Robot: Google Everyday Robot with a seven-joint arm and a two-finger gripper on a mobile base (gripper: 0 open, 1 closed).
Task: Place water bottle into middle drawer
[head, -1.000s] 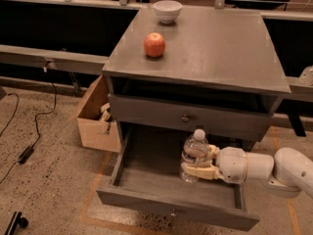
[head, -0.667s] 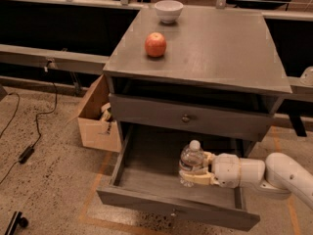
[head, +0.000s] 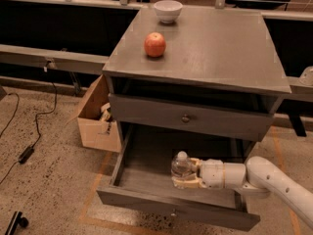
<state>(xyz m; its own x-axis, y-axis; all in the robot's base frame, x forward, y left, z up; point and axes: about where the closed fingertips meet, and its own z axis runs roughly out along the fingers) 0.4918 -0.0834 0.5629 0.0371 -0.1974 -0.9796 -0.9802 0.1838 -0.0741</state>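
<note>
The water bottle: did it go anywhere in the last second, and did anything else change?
The hand, gripping the water bottle throughout, carried it lower into the open middle drawer and a little leftward in the picture, toward the drawer's front. It has not let go. The apple, the bowl and the drawer above stayed as they were.

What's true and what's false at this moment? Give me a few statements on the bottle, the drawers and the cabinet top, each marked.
1. The gripper grasps the water bottle over the open middle drawer. True.
2. The upper drawer is pulled out. False: it is shut.
3. The apple lies in the middle drawer. False: it sits on the cabinet top.
4. A white bowl stands on the cabinet top, behind the apple. True.
5. The water bottle lies on its side. False: it is upright, cap up.
</note>
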